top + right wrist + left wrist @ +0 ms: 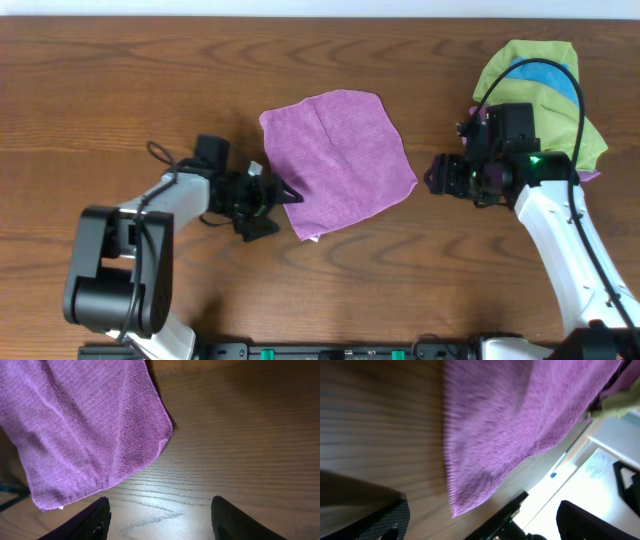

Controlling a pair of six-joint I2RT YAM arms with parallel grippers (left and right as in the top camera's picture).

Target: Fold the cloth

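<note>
A purple cloth (337, 160) lies flat and spread out in the middle of the wooden table. It also shows in the left wrist view (520, 420) and in the right wrist view (85, 425). My left gripper (275, 205) is open and empty, just left of the cloth's near-left corner, low over the table. My right gripper (436, 177) is open and empty, a short way right of the cloth's right corner; its fingers (160, 520) frame bare wood.
A pile of green and blue cloths (545, 85) lies at the back right, behind my right arm. A black cable (158, 153) loops by my left arm. The table's front edge is well away from the grippers.
</note>
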